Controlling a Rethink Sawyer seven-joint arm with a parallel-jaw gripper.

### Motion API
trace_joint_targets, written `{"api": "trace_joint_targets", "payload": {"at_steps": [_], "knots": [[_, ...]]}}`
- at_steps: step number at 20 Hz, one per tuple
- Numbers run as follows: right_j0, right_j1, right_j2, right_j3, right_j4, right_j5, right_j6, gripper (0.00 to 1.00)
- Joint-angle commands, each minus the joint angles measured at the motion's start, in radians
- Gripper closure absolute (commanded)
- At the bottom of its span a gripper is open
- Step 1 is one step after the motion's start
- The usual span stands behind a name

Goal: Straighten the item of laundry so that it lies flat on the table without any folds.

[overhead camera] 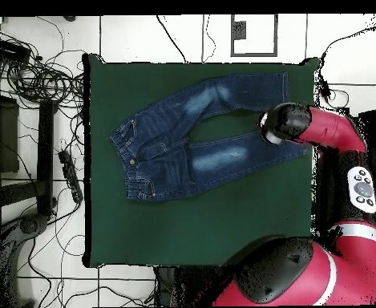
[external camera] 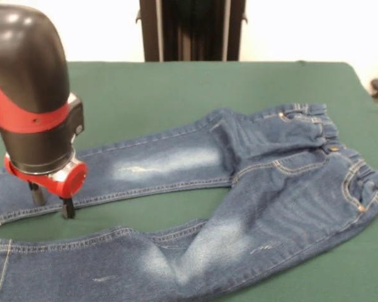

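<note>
The item of laundry (external camera: 264, 182), a small pair of blue jeans, lies spread on the green table (external camera: 145, 88). Its waistband is at the right and both legs run left in a narrow V, with creases around the crotch. My gripper (external camera: 51, 201) hangs over the far leg near its cuff. Its two dark fingertips (external camera: 67, 207) are apart and open, down at the leg's lower edge. In the overhead view the jeans (overhead camera: 191, 136) lie in the table's (overhead camera: 199, 233) upper half. There the arm's black and red head (overhead camera: 285, 124) hides the gripper.
The near leg's cuff lies close to the table's front edge in the front view. A black pedestal (external camera: 189, 28) stands behind the table. Tangled cables (overhead camera: 38, 80) cover the floor beside the table, and the robot's base (overhead camera: 287, 277) sits beyond another edge.
</note>
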Motion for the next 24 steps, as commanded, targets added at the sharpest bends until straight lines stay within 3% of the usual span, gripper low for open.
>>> {"api": "trace_joint_targets", "payload": {"at_steps": [1,7,14,24], "knots": [[0.002,0.205,0.196,-0.224,-0.123,-0.080,-0.490,0.00],[0.011,0.220,0.209,-0.283,-0.127,-0.046,-0.552,0.00],[0.003,0.279,0.262,-0.422,-0.131,0.059,-0.685,0.00],[0.001,0.314,0.368,-0.632,-0.205,0.273,-0.881,0.00]]}}
